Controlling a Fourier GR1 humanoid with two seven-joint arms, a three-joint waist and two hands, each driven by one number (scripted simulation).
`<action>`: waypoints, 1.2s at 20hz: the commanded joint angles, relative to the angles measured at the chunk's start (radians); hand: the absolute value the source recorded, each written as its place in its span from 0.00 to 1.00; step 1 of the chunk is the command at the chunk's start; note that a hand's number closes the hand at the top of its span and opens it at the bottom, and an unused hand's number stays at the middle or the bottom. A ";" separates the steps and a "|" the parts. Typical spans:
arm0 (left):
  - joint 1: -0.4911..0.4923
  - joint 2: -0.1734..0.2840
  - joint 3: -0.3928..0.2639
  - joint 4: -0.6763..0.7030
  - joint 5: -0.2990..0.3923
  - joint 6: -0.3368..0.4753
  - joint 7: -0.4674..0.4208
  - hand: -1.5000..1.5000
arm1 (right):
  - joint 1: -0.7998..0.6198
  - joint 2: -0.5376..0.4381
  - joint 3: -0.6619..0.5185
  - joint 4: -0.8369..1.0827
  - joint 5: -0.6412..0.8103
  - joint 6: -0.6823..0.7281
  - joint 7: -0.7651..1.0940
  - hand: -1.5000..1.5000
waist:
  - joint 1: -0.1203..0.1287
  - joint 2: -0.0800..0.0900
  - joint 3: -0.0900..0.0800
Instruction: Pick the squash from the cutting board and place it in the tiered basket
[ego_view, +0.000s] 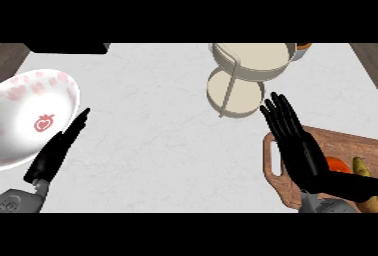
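Black fingers straight and spread, your right hand (303, 150) hovers flat above the near-left part of the wooden cutting board (328, 137), holding nothing. The board lies beneath and to the right of that hand, its handle slot showing just to the left of the palm. The squash (360, 167), a yellowish piece, rests on the board immediately right of the hand's wrist end, partly hidden by the hand; you can see an orange-red item (338, 164) tucked between the squash and the palm, though what it is cannot be told. Whether the hand touches either one cannot be told.

Ahead of your right hand's fingertips, slightly to their left, stands the cream tiered basket (251, 62), its upper tier above a lower round tier (235, 92), joined by a thin upright post. The fingertips are near the lower tier but apart from it.

Your left hand (60, 145) rests open at the near left of the pale marbled counter (162, 125), fingers straight and pointing forward, well apart from the board. Just to its left sits a white bowl with red markings (33, 117), its rim beside the fingers.
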 joint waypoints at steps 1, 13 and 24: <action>0.046 -0.040 0.048 -0.030 0.017 0.010 -0.039 0.50 | 0.018 -0.043 -0.031 -0.052 0.020 0.032 0.002 1.00 | -0.007 0.009 0.020; 0.042 -0.127 0.171 -0.154 0.250 -0.012 0.012 0.50 | 0.241 -0.121 -0.252 -0.058 0.346 -0.388 0.008 0.00 | -0.017 0.008 0.020; 0.079 -0.135 0.186 -0.173 0.252 -0.011 0.012 0.50 | 0.443 -0.611 -0.301 -0.330 0.687 -0.194 0.376 0.00 | -0.025 0.007 0.011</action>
